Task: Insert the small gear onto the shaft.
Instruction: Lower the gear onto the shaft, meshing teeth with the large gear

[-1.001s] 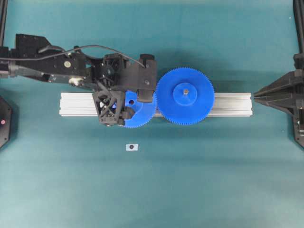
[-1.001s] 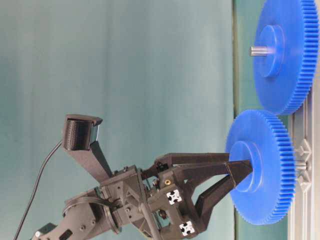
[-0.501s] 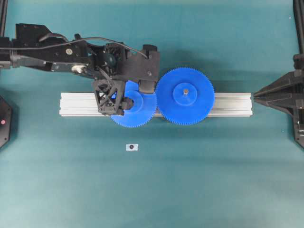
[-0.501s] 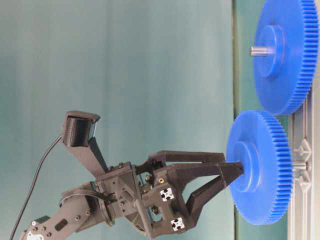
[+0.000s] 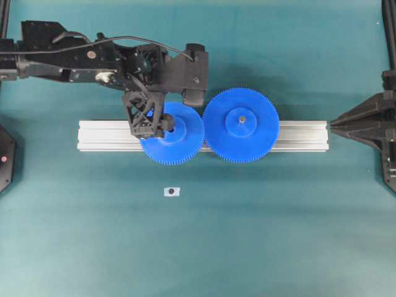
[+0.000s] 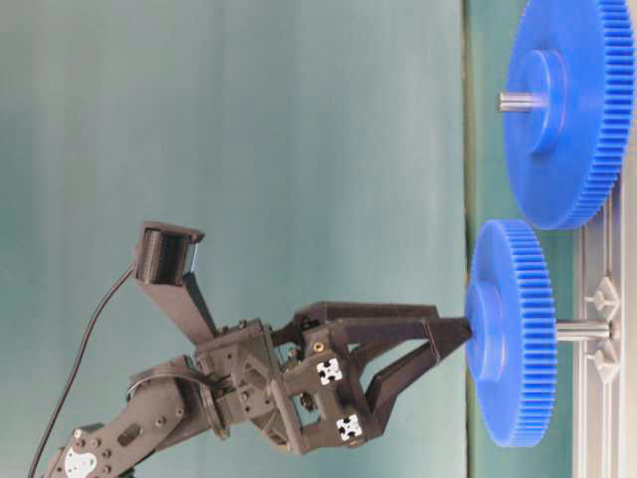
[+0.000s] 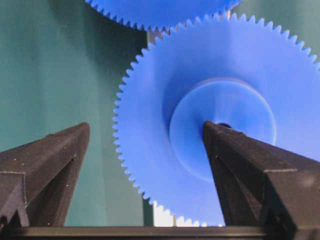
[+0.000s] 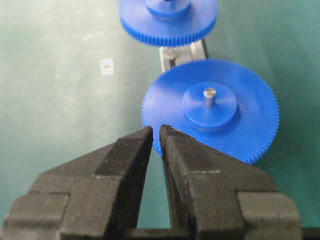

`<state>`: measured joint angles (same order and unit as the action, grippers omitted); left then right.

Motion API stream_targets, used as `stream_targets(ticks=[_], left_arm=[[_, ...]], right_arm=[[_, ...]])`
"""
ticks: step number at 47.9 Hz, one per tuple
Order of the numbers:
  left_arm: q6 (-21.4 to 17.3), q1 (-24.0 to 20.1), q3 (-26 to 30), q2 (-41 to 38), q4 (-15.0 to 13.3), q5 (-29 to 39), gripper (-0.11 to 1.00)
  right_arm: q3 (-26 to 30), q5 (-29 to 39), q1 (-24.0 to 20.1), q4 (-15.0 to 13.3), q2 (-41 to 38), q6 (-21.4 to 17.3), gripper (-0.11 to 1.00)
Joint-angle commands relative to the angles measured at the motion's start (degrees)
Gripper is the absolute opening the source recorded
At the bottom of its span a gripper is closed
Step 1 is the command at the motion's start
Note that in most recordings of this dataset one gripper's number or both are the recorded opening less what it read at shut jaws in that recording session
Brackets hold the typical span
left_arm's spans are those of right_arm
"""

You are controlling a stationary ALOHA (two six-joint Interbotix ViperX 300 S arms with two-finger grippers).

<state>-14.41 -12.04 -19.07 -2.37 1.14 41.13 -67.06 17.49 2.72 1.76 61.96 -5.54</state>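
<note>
left tool (image 6: 453, 344) spread wide, one fingertip (image 7: 217, 131) touching hub | small gear (image 5: 172, 133) on shaft (image 6: 582, 330), facing tool

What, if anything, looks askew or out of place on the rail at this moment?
The small gear sits only partway down its shaft: bare pin shows between the gear and the aluminium rail. The open left gripper has one fingertip against the hub rather than gripping it. A small white tag lies loose on the mat. Otherwise nothing stands out.

The small gear (image 6: 511, 334) — blue, finely toothed — sits on the grey shaft (image 6: 581, 330), not fully seated.
</note>
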Motion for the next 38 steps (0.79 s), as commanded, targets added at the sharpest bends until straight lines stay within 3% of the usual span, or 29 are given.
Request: stream_targets(ticks=[1, 13, 24, 38], left_arm=[[0.09, 0.0, 1.32, 0.53, 0.18, -0.09, 0.87], [0.26, 1.23, 2.29, 1.58, 0.18, 0.97, 0.87], [0.44, 5.1, 2.99, 4.22, 0.18, 4.04, 0.87], [2.02, 5.19, 3.25, 7.56, 0.18, 2.46, 0.85]], right_arm=[[0.62, -0.53, 0.09, 0.0, -0.35, -0.53, 0.27], [0.53, -0.53, 0.09, 0.0, -0.35, -0.53, 0.27], [0.53, -0.53, 0.09, 0.0, -0.35, -0.53, 0.27], [0.53, -0.53, 0.09, 0.0, -0.35, -0.53, 0.27]])
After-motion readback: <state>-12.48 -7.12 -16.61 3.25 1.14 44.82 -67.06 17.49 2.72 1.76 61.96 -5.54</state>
